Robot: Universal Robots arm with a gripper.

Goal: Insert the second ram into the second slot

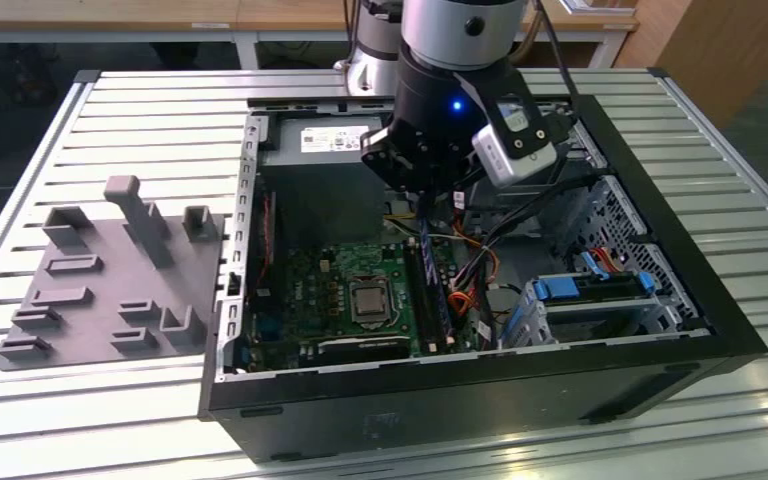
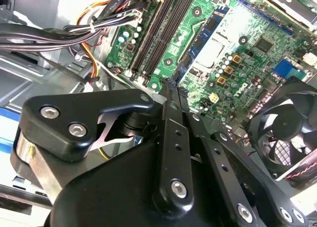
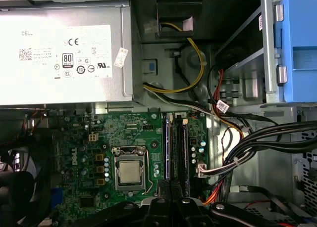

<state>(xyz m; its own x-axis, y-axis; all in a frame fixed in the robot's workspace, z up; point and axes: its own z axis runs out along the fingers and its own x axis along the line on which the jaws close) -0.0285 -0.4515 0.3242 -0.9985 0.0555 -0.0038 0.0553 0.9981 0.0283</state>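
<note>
While the arm (image 1: 458,60) hangs over the open computer case (image 1: 491,390) on the slatted bench (image 1: 131,110), its claw (image 3: 171,188) reaches inside with fingers pressed together and the second ram between them. Just past the tips, the second ram (image 3: 167,150) shows as a thin blue edge hanging above the board, not yet in a memory slot. In the exterior view, cables (image 1: 471,265) crowd the slots at 3 o'clock, the processor socket (image 1: 368,298) lies at 9 o'clock, and the wrist is above the slots' 12 o'clock end.
</note>
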